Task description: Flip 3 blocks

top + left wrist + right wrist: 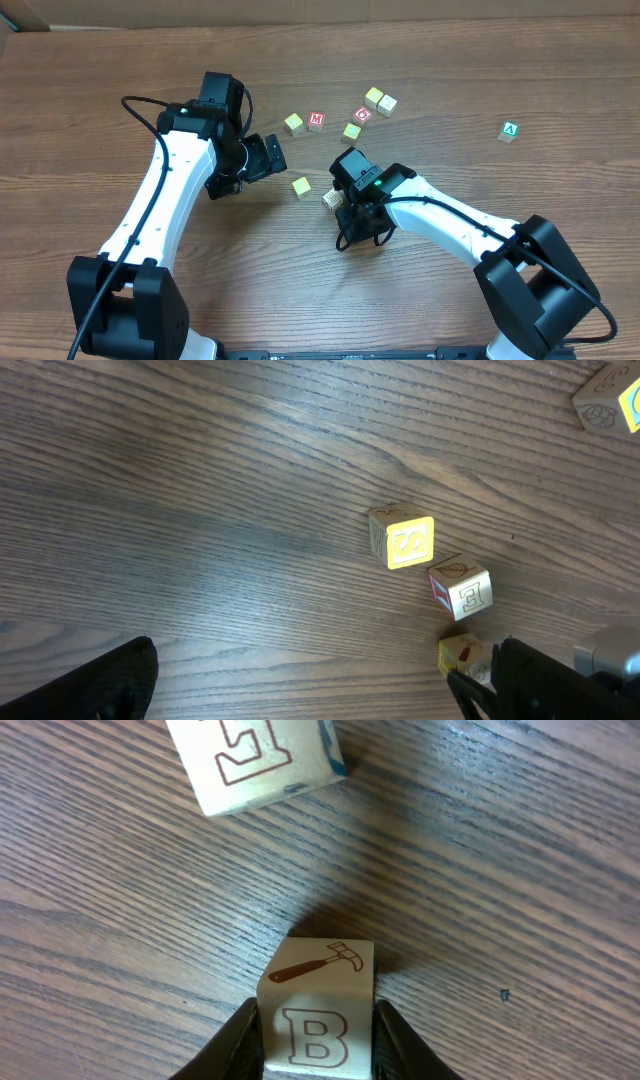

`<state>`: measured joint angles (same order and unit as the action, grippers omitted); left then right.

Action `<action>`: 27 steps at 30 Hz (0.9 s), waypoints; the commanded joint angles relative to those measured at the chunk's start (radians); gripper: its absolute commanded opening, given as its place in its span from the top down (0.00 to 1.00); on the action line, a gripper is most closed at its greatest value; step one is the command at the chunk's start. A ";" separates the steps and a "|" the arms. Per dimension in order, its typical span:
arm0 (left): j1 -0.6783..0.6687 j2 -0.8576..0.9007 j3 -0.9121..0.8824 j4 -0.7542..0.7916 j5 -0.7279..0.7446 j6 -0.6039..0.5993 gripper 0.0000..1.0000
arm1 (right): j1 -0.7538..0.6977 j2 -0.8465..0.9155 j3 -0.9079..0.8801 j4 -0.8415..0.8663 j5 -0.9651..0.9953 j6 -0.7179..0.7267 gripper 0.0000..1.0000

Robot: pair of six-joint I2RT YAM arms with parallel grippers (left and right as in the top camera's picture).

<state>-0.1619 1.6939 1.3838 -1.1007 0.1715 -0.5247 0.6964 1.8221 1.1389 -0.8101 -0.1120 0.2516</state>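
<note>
Pinching the B cube (318, 1005), a small wooden block printed with a brown outlined letter and a hammer, the right gripper (318, 1040) clamps its dark fingers (245, 1040) flat against two opposite sides. The block rests on the grained wooden table (520, 870). Just beyond it, not touching, lies the cream E cube (255, 760). Farther on stands the yellow-faced S cube (402, 538). The right arm (450, 215) reaches in bent, wrist turned downward. The left gripper (272, 155) hovers near the S cube, spread wide and empty.

— What's that pale cream wooden cube with a brown B (318, 1010) like?
— Smooth, matt, printed. The black fingers (238, 1045) of my right gripper (317, 1045) look like dull plastic; the brown wooden table (500, 870) is grainy, faintly sheened
</note>
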 commanded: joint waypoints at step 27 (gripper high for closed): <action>-0.002 0.008 0.022 -0.031 0.005 0.008 0.00 | 0.004 -0.421 -0.354 -0.114 0.014 0.363 0.87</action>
<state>-0.1619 1.6939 1.3846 -1.1305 0.1719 -0.5240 0.6964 1.4273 0.8047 -0.9520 -0.0937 0.5884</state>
